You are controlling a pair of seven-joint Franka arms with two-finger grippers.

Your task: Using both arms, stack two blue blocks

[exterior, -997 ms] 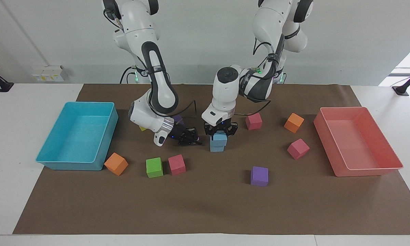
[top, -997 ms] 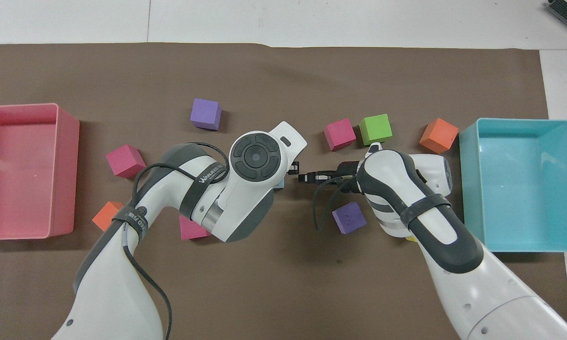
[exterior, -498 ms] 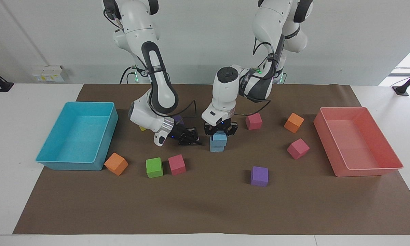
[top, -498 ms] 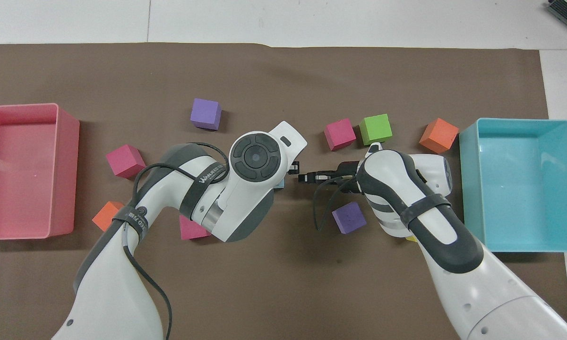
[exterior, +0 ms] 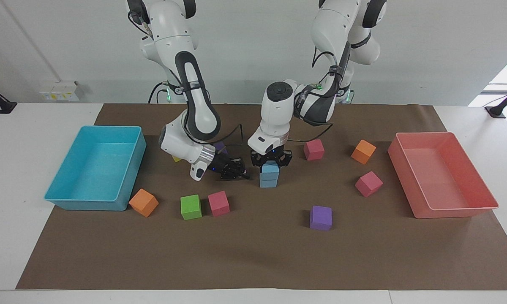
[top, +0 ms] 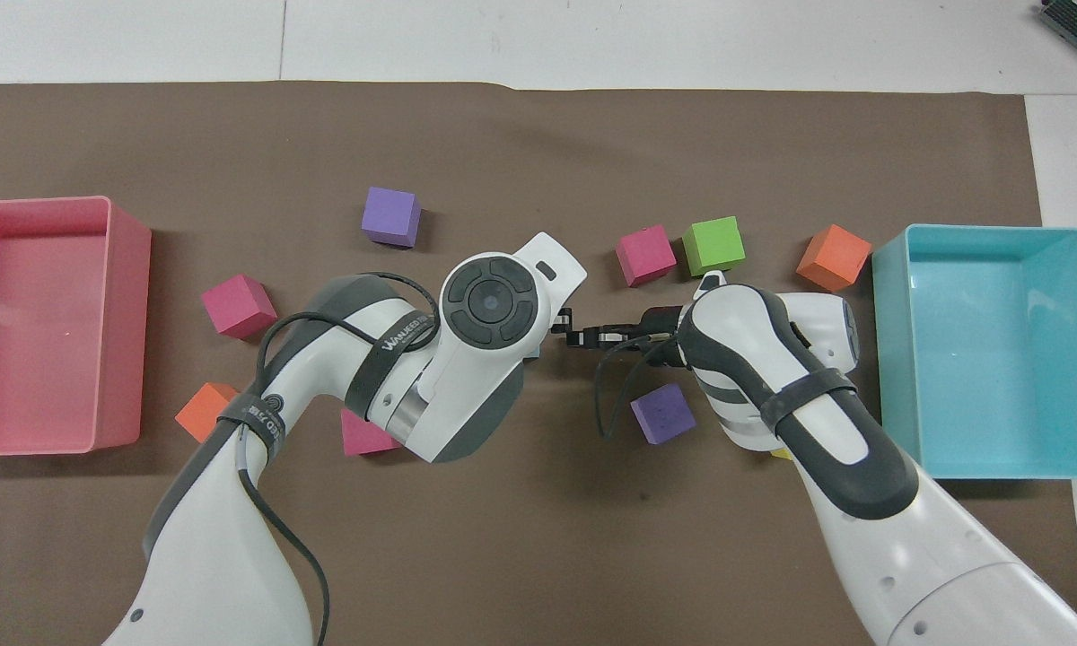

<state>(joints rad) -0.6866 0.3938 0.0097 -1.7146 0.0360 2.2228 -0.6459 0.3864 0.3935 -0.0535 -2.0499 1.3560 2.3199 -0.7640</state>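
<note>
**A:** From the facing view, why are your blue blocks (exterior: 269, 175) placed like that?

**B:** One sits squarely on the other, so you've built the stack. Your left gripper (exterior: 271, 165) has its jaws clamped on the upper block, probably steadying it. Your right gripper (exterior: 235, 172) waits just beside the stack, jaws shut on nothing.

**A:** And overhead?

**B:** Your left arm (top: 467, 359) hides the stack; the right gripper (top: 585, 337) points at it.

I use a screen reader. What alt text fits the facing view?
The left gripper grips the upper blue block, stacked on the lower blue block mid-mat; the right gripper, shut, hangs beside them.
</note>
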